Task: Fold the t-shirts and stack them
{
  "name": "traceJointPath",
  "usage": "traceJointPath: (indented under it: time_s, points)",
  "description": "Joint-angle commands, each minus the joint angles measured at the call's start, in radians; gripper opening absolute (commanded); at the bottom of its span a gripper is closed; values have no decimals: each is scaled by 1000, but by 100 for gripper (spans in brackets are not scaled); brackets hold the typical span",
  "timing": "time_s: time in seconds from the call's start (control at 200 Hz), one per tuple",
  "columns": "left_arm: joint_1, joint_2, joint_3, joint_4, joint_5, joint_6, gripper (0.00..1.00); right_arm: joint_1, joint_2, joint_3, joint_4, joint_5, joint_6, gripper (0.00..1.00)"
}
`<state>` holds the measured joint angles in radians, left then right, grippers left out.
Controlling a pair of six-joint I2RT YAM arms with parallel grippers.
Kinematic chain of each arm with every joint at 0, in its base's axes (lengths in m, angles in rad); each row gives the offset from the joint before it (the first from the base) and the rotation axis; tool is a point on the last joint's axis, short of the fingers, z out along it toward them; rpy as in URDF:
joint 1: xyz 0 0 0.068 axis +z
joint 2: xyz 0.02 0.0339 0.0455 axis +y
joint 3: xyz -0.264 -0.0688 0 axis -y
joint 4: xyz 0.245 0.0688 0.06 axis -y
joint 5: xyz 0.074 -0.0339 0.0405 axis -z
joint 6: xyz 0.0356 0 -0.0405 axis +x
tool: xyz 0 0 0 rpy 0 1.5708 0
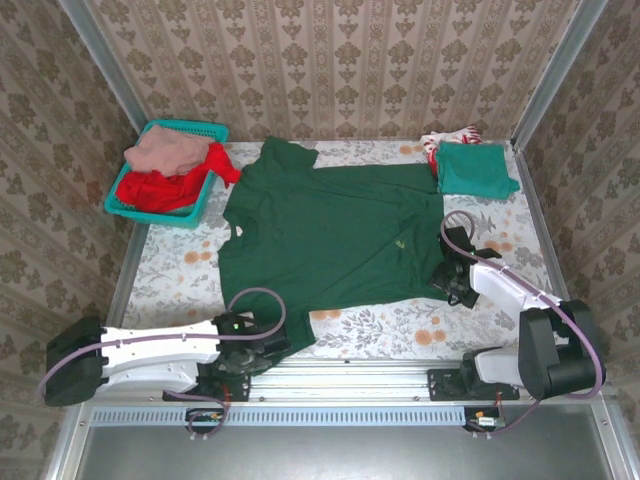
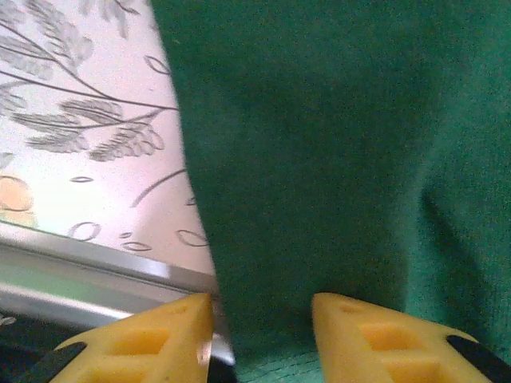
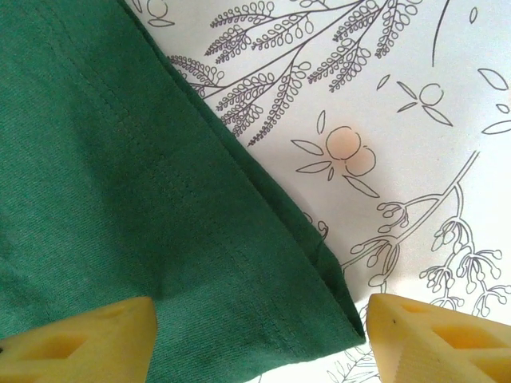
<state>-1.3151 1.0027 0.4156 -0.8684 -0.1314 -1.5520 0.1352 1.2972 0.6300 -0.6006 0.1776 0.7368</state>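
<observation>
Dark green soft cotton short-sleeved t-shirt (image 1: 330, 240) lies spread flat across the middle of the white floral-printed tablecloth (image 1: 400, 335), collar toward the left and sleeves toward the far wall and the near edge. The left gripper (image 1: 258, 348) sits at the shirt's near left corner. In its wrist view its yellow fingers (image 2: 160, 339) stand partly spread on either side of the hem, with cloth lying in the gap and no visible pinch, just beside the table's metal edge rail (image 2: 80, 271). The right gripper (image 1: 452, 283) is at the near right corner, and its fingers (image 3: 431, 335) are held wide apart, straddling the stitched hem corner without closing on it. A teal plastic mesh basket (image 1: 190, 128) at the far left holds a dusty pink tee (image 1: 165, 150) on top of a red tee (image 1: 165, 190). At the far right a folded teal-green tee (image 1: 475, 168) rests on the cloth, with a crumpled white-red tee (image 1: 445, 138) touching its far edge.
</observation>
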Motion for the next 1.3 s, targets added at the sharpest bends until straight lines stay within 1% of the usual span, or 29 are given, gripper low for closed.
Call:
traceJointPath:
  time_s: [0.0, 0.05, 0.125, 0.21, 0.27, 0.35, 0.44, 0.565, 0.695, 0.725, 0.765, 0.825, 0.875, 0.94, 0.985, 1.045, 1.12, 1.215, 1.295]
  points:
    - [-4, -8, -83, 154, 14, -14, 35, -4, 12, -18, 17, -16, -6, 69]
    - [-3, -18, -100, 174, 11, -14, 32, -5, 17, -17, 17, -14, -10, 69]
    - [2, -33, -107, 163, -1, -10, 24, -5, 22, -16, 23, -22, -14, 66]
    - [11, -64, -99, 134, -10, 12, 12, -5, 27, -16, 26, -24, -16, 62]
    - [22, -99, -82, 83, -24, 29, 7, -5, 24, -19, 26, -23, -17, 59]
    - [43, -166, -47, -16, -46, 54, 4, -5, 9, -22, 19, -17, -13, 56]
    - [81, -253, -10, -111, -73, 102, 0, -5, -17, -31, 17, -9, -5, 56]
    - [187, -353, 39, -224, -81, 201, 0, -5, -30, -35, -4, -4, 9, 56]
    - [329, -409, 94, -262, -54, 357, 0, -2, -34, -45, 21, -31, 21, 56]
    - [370, -415, 104, -268, -35, 388, 0, -2, -28, -46, 22, -34, 23, 56]
    - [426, -424, 95, -236, 17, 438, 0, -2, -19, -45, 23, -42, 27, 56]
    - [476, -436, 82, -193, 60, 467, 0, 5, -13, -51, 27, -45, 33, 54]
    - [489, -435, 80, -159, 77, 473, 0, 13, -14, -56, 25, -45, 39, 51]
    - [489, -418, 102, -146, 75, 478, 0, 36, -26, -53, 5, -45, 51, 51]
    - [488, -409, 126, -159, 56, 477, 0, 60, -40, -49, -18, -41, 66, 54]
    - [487, -409, 161, -163, 26, 480, 0, 89, -67, -53, -40, -32, 97, 63]
    - [492, -420, 213, -160, -8, 495, 0, 127, -109, -67, -47, -17, 136, 65]
    - [506, -407, 280, -183, -54, 524, 0, 134, -131, -97, -17, 4, 151, 64]
    - [529, -386, 311, -192, -58, 552, 0, 133, -100, -94, -17, 27, 146, 57]
